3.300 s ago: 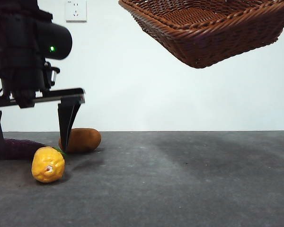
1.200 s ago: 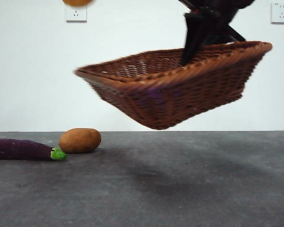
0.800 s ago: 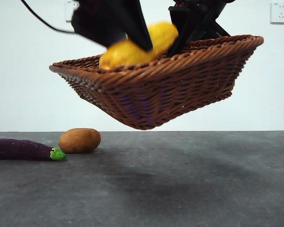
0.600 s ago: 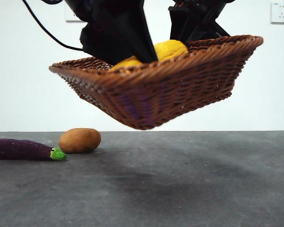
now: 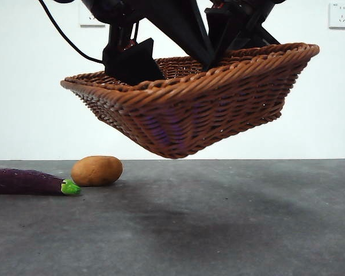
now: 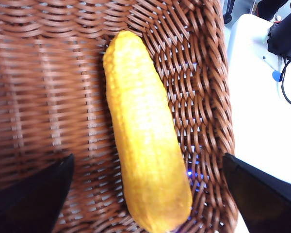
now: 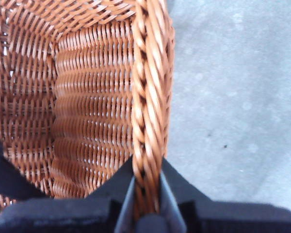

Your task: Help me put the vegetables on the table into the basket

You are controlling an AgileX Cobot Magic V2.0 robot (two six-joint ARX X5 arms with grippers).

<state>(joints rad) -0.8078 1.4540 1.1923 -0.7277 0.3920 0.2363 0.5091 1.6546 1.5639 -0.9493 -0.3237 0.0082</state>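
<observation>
Basket [image 5: 201,109] aloft in right claw [image 7: 146,194], corn [image 6: 145,131] inside

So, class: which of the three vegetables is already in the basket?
The yellow corn: it lies inside the basket, held off the table. The eggplant and potato are on the table.

Glossy woven wicker basket [image 5: 207,109] — rough, speckled, stone-like matt table [image 5: 218,230]
</observation>
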